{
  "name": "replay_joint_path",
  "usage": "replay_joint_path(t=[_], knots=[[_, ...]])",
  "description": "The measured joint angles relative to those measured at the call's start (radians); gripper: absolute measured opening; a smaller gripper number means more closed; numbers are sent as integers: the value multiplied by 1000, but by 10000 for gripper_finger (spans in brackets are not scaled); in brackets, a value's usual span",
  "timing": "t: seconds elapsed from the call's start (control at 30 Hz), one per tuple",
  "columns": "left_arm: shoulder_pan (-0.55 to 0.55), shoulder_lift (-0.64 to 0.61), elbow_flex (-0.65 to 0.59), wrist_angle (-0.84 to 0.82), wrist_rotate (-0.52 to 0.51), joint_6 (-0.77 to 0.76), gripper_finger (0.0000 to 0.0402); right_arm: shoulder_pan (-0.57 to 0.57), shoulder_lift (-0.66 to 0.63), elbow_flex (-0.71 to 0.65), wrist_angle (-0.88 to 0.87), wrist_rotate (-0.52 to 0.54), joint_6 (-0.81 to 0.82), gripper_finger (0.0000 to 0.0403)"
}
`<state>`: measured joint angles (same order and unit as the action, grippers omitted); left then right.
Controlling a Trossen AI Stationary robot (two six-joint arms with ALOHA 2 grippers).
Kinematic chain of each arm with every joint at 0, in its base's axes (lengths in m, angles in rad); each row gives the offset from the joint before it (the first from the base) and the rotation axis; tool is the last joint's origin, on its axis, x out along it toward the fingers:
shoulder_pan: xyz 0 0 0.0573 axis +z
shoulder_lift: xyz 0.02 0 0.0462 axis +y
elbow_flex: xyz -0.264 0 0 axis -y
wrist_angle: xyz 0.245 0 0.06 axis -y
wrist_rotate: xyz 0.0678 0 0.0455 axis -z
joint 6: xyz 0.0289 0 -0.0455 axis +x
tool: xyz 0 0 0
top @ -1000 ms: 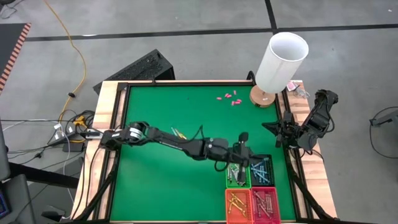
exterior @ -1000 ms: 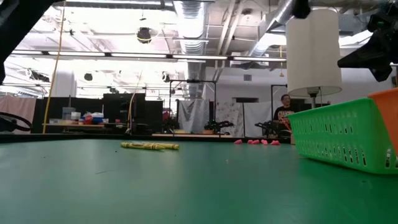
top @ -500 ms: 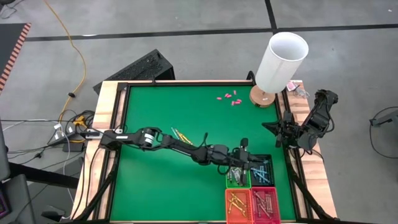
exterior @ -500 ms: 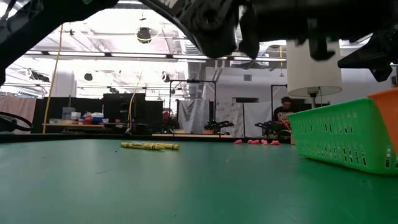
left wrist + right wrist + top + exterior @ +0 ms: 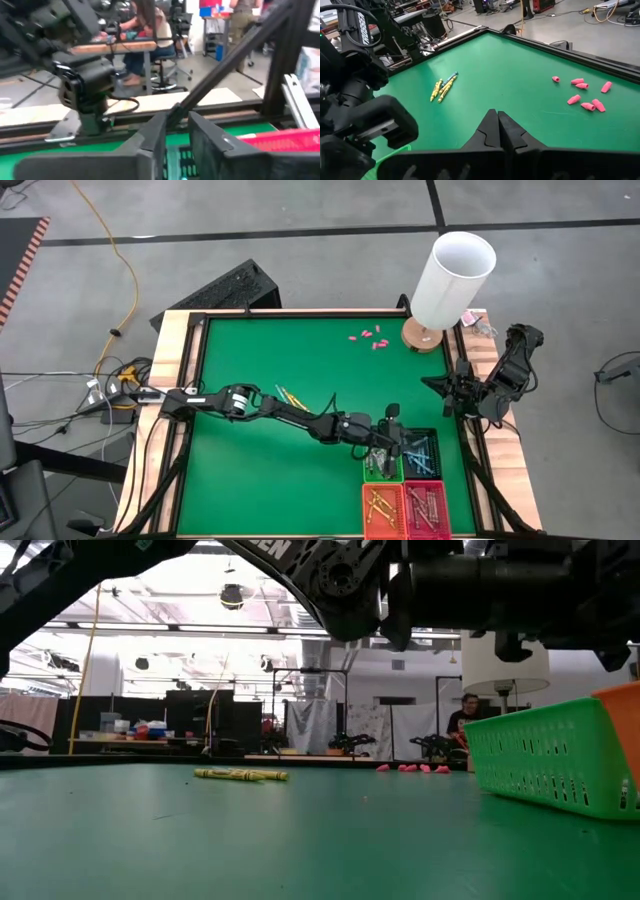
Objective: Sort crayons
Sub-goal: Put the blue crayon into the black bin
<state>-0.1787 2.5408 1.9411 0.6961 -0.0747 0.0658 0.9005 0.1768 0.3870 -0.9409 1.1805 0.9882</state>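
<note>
Now left tool (image 5: pixel 384 442) lower over black basket (image 5: pixel 382 465), fingers parted.

white cylinder on round wooden base (image 5: pixel 452 280) at table's 1 o'clock corner | pink stubby pieces (image 5: pixel 369 338) just beside it at 12 | black box (image 5: pixel 215 290) off table at 10 | yellow cable (image 5: pixel 110 250) on floor at 10 | seated person (image 5: pixel 145 35) in the room behind

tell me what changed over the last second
The left gripper came down over the black bin and its jaws have parted a little; nothing can be seen between them. The right gripper stayed shut at the table's right edge. The loose crayons and pink pieces did not move.
</note>
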Motion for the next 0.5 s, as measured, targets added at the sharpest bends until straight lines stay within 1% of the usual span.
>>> replay_joint_path(t=[0.13,0.2,0.27,0.37,0.43,0.5], knots=[[0,0,0,-5,43,16,108,0,0,0,0,0,0,0],[0,0,0,-16,33,25,125,0,0,0,1,0,0,0],[-1,-5,0,-56,-9,-7,138,0,0,0,1,0,0,0],[0,-38,0,-179,-70,-86,149,0,0,0,1,0,0,0],[1,-92,0,-318,-96,-129,150,0,0,0,1,0,0,0],[0,-166,0,-479,-158,-175,147,0,0,0,1,0,0,0]])
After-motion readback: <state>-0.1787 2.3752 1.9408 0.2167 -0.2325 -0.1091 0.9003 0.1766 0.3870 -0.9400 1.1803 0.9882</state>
